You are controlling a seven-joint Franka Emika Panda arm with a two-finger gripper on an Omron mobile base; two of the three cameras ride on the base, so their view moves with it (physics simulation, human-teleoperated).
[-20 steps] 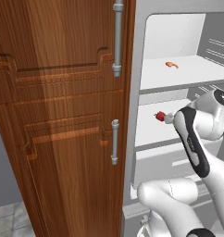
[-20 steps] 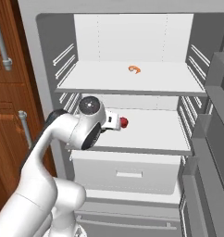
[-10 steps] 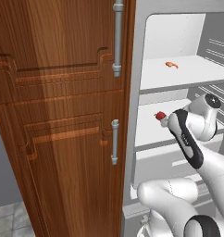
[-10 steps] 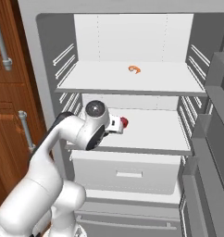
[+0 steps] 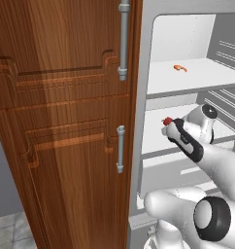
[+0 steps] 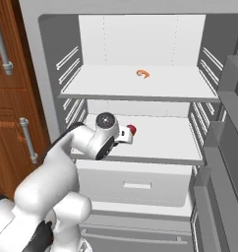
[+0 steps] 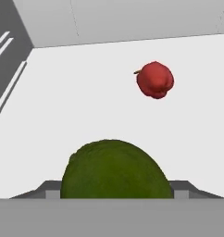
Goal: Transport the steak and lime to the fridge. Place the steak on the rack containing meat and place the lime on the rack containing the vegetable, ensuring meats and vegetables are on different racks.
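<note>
The grey fridge [image 5: 66,121] door stands open at right. On the lower white shelf [image 6: 160,142], the gripper [image 7: 114,196] clasps the lime [image 7: 115,171] between its fingers, near the red vegetable [image 7: 155,79]. On the higher rack containing meat [image 6: 116,86] lies the orange meat [image 6: 143,74].

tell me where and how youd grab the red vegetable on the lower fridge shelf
Grip the vegetable across its round middle, coming in from the fridge's open front, level with the lower shelf. It sits alone on bare shelf, so both sides look free for the fingers, while the shelf above probably limits a reach from the top. Avoid the small dark stem end.
</note>
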